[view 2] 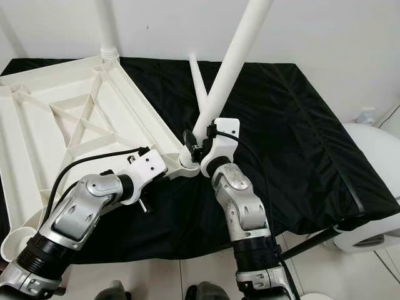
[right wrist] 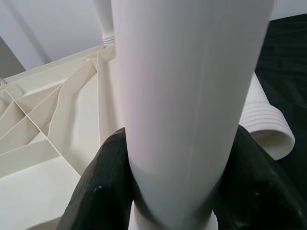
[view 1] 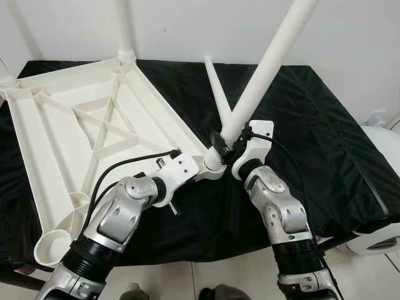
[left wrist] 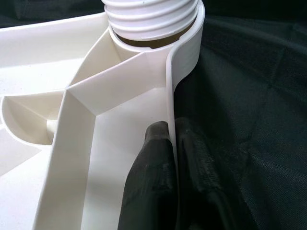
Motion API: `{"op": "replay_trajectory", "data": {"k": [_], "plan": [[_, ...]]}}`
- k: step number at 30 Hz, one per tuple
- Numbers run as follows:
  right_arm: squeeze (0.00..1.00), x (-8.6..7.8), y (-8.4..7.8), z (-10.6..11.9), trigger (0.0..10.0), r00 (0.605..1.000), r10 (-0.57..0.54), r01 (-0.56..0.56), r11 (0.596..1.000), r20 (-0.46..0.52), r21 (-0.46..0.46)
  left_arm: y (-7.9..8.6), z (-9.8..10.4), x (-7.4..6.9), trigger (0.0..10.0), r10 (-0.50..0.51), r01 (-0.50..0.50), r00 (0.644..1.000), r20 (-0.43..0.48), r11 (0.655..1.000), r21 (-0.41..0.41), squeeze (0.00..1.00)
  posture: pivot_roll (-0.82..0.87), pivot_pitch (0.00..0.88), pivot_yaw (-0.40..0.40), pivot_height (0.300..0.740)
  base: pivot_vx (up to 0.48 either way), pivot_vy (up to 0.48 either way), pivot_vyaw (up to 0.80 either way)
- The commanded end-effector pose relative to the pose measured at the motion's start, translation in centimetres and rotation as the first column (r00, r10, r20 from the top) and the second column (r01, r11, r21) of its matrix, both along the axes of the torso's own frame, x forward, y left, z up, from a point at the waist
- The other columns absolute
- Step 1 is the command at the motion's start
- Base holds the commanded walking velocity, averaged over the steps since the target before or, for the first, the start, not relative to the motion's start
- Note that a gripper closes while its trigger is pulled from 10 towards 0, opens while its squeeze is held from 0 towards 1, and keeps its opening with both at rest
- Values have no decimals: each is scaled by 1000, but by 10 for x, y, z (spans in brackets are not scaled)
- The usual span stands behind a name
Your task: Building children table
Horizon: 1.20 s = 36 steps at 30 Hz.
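Note:
The white plastic tabletop (view 1: 81, 125) lies upside down on a black cloth, ribs facing up. My left gripper (left wrist: 172, 158) is shut on the tabletop's near-right rim (left wrist: 169, 96), one finger on each side, just below a corner socket. A white table leg (view 1: 269, 62) leans up to the right, its threaded end (left wrist: 151, 19) sitting in that socket (view 1: 214, 164). My right gripper (view 1: 228, 142) is shut on the leg near its lower end. Another white leg (view 1: 217, 94) lies on the cloth behind. One leg (view 1: 125, 31) stands upright in the far corner.
The black cloth (view 1: 312, 125) covers the work surface, with open room to the right. A white rounded object (view 1: 381, 187) sits past the right edge. An empty round socket (view 1: 53, 245) is at the tabletop's near-left corner. Light tiled floor (view 1: 206, 278) lies below.

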State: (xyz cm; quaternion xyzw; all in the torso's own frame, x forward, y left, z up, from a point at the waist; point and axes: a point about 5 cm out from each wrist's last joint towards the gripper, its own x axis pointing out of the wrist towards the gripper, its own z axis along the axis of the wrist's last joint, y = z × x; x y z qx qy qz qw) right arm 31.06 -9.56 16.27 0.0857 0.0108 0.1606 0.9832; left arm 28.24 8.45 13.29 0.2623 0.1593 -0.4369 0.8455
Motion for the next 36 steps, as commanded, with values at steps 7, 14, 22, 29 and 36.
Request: {"op": "replay_trajectory", "data": {"k": [7, 14, 22, 29, 36], "plan": [[0, 0, -6, -36, 10000, 992, -54, 34, 986, -118, -163, 8, 0, 2, 10000, 56, -56, 998, 32, 998, 0, 0, 44, 38, -64, 740, 0, 0, 0], [0, -7, 1, -43, 10000, 992, -14, -10, 983, -129, -184, 10, 1, 1, 10000, 62, -63, 998, 32, 998, 0, 0, 50, 45, -69, 740, 0, 0, 0], [0, -13, -9, -58, 10000, 987, -34, 2, 980, -154, -201, 11, 1, 1, 10000, 68, -68, 997, 31, 998, -4, 0, 38, 50, -70, 740, 0, 0, 0], [0, -16, -19, -66, 10000, 989, -44, 14, 977, -139, -212, 10, 1, 1, 10000, 66, -65, 997, 32, 998, -7, 0, 36, 53, -68, 740, 0, 0, 0], [0, -21, -20, -70, 10000, 997, 10, -26, 978, -79, -209, 10, 2, 0, 10000, 64, -63, 997, 32, 998, -9, 0, 39, 58, -67, 740, 0, 0, 0]]}}
